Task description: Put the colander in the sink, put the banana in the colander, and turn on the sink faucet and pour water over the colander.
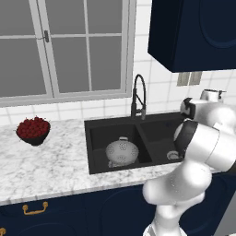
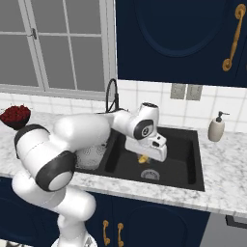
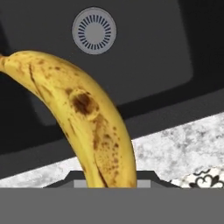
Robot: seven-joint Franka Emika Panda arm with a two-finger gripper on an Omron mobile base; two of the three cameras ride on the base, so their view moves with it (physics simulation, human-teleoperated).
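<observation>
Broadly, the white marble tabletop (image 1: pixel 50 161) runs under the window, and the black double-basin sink (image 1: pixel 94 126) is sunk into it. Its left basin holds the colander (image 1: pixel 122 152), a round silver bowl pierced with holes, standing upright on the basin floor. Behind the divider between the two basins rises the sink faucet (image 1: pixel 138 97), a tall black gooseneck with its spray head hanging down at the back edge.

From the right base view, the arm reaches forward over the right basin, and the end effector (image 2: pixel 143 158) hangs low above that basin, just over its round steel drain (image 2: pixel 150 174). A bit of yellow shows beneath the hand there. Through the hand view, the banana (image 3: pixel 76 113) is seen close up, yellow with brown speckles and a dark bruise, curving up from the bottom edge between where the tips sit; the end effector is pressed together, pinching the banana. Beyond the fruit lie the dark floor of the basin, the drain (image 3: pixel 94 30) and the front strip of marble.

Away on the left of the tabletop, well apart from the sink, stands a dark bowl of red fruit (image 1: pixel 33 130). On the right side, near the sink's far corner, stands a beige soap dispenser (image 2: pixel 216 127)
</observation>
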